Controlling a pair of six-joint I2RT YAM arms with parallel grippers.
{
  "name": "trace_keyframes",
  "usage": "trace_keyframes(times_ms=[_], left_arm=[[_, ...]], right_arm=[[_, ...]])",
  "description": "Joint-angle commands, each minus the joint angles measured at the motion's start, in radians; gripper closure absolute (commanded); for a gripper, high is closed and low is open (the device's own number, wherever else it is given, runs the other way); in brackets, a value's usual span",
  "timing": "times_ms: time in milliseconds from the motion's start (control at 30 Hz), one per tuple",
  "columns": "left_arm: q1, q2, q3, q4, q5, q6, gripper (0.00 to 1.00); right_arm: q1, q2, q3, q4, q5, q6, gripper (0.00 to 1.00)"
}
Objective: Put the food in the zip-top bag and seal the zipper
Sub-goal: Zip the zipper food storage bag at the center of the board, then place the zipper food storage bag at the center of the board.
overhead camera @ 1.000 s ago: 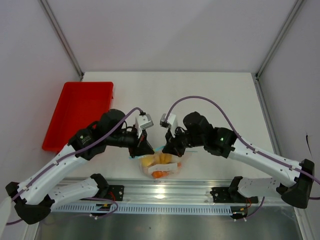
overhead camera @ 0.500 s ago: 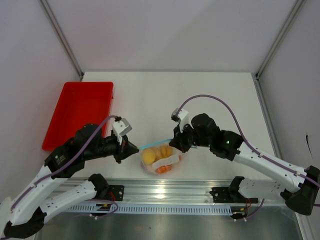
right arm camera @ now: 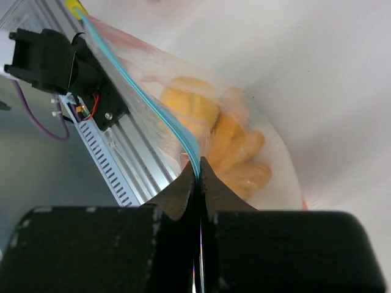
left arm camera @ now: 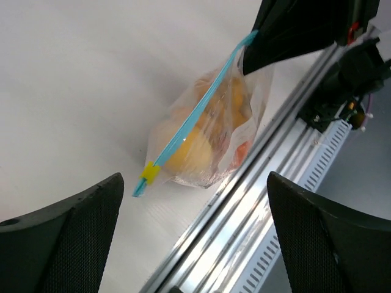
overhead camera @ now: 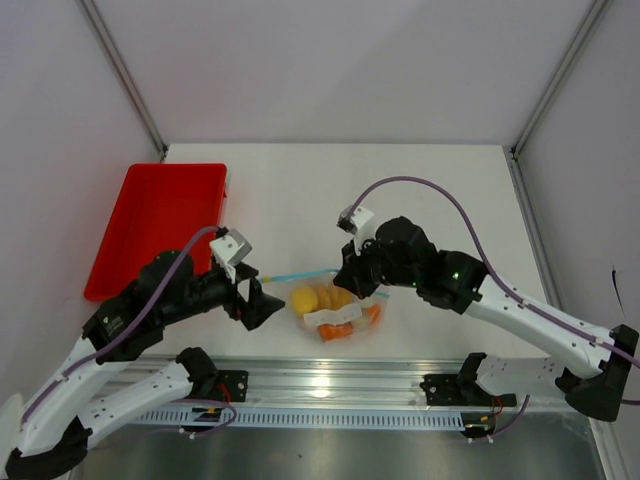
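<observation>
The zip-top bag (overhead camera: 338,312) rests near the table's front edge with yellow and orange food (overhead camera: 304,299) inside it. Its teal zipper (overhead camera: 300,273) stretches out to the left, with a yellow slider (left arm camera: 148,173) near the free end. My right gripper (overhead camera: 346,276) is shut on the zipper partway along (right arm camera: 197,165), and the food (right arm camera: 214,131) shows through the plastic just beyond its fingers. My left gripper (overhead camera: 266,306) stands open just left of the bag (left arm camera: 211,125), touching nothing; its fingers (left arm camera: 67,241) are wide apart.
A red tray (overhead camera: 160,225) lies at the far left of the table. The aluminium rail (overhead camera: 320,385) with both arm bases runs along the near edge, right beside the bag.
My left gripper slid left along the zipper, then opened and let go. The bag shifted slightly right and the right gripper kept its hold.
</observation>
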Motion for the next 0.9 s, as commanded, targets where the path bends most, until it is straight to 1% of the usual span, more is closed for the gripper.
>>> trace_keyframes(times_ms=[0, 33, 100, 133, 233, 267, 300, 400, 433, 467, 500, 533, 567, 600, 633, 667, 700, 733, 767, 800, 833, 867], left_arm=[[-0.001, -0.034, -0.009, 0.102, -0.124, -0.034, 0.00], [-0.001, -0.046, -0.015, 0.120, -0.138, -0.037, 0.00], [-0.001, -0.060, -0.012, 0.155, -0.152, -0.040, 0.00], [-0.001, -0.072, -0.006, 0.161, -0.152, -0.042, 0.00], [-0.001, -0.103, -0.010, 0.177, -0.146, -0.048, 0.00], [-0.001, -0.112, -0.016, 0.181, -0.134, -0.052, 0.00], [-0.001, -0.127, -0.021, 0.185, -0.123, -0.060, 0.01], [-0.001, -0.152, -0.047, 0.191, -0.072, -0.095, 0.01], [-0.002, -0.166, -0.061, 0.194, -0.055, -0.103, 0.01], [-0.001, -0.173, -0.076, 0.203, -0.039, -0.112, 0.01], [-0.001, -0.178, -0.084, 0.206, -0.010, -0.129, 0.00], [-0.001, -0.186, -0.101, 0.212, 0.001, -0.135, 0.01], [-0.001, -0.187, -0.114, 0.211, 0.009, -0.143, 0.01], [-0.001, -0.187, -0.118, 0.209, 0.015, -0.155, 0.00], [-0.001, -0.189, -0.131, 0.206, 0.017, -0.161, 0.01], [-0.001, -0.190, -0.136, 0.206, 0.014, -0.166, 0.00], [-0.001, -0.193, -0.139, 0.205, 0.011, -0.178, 0.01], [-0.001, -0.195, -0.148, 0.206, 0.009, -0.184, 0.01], [-0.002, -0.206, -0.159, 0.206, 0.009, -0.189, 0.01], [-0.001, -0.212, -0.167, 0.217, 0.003, -0.200, 0.01], [-0.001, -0.218, -0.182, 0.220, -0.003, -0.204, 0.01], [-0.001, -0.227, -0.188, 0.226, -0.005, -0.209, 0.00]], right_arm=[[-0.025, 0.084, 0.082, -0.027, 0.055, 0.052, 1.00], [-0.045, 0.107, 0.088, -0.031, 0.055, 0.059, 1.00], [-0.134, 0.168, 0.090, -0.009, 0.006, 0.085, 1.00], [-0.202, 0.190, 0.082, 0.026, -0.055, 0.090, 1.00], [-0.290, 0.282, 0.085, 0.098, -0.144, 0.073, 1.00], [-0.341, 0.312, 0.103, 0.107, -0.187, 0.067, 1.00], [-0.365, 0.375, 0.119, 0.126, -0.210, 0.055, 1.00], [-0.428, 0.485, 0.214, 0.127, -0.256, 0.010, 1.00], [-0.438, 0.568, 0.249, 0.117, -0.269, -0.003, 1.00], [-0.447, 0.617, 0.339, 0.098, -0.281, -0.020, 0.99], [-0.456, 0.666, 0.388, 0.054, -0.298, -0.039, 0.94], [-0.456, 0.756, 0.436, 0.040, -0.301, -0.074, 0.89], [-0.456, 0.798, 0.521, 0.029, -0.293, -0.083, 0.73], [-0.456, 0.841, 0.568, -0.010, -0.258, -0.094, 0.65], [-0.456, 0.907, 0.646, -0.044, -0.238, -0.096, 0.54], [-0.456, 0.929, 0.647, -0.044, -0.217, -0.096, 0.49], [-0.450, 0.940, 0.691, -0.058, -0.169, -0.093, 0.45], [-0.449, 0.941, 0.696, -0.055, -0.157, -0.090, 0.40], [-0.446, 0.917, 0.691, -0.048, -0.146, -0.085, 0.33], [-0.441, 0.896, 0.661, -0.017, -0.131, -0.082, 0.27], [-0.435, 0.870, 0.642, -0.005, -0.079, -0.077, 0.01], [-0.430, 0.813, 0.627, -0.008, -0.045, -0.071, 0.01]])
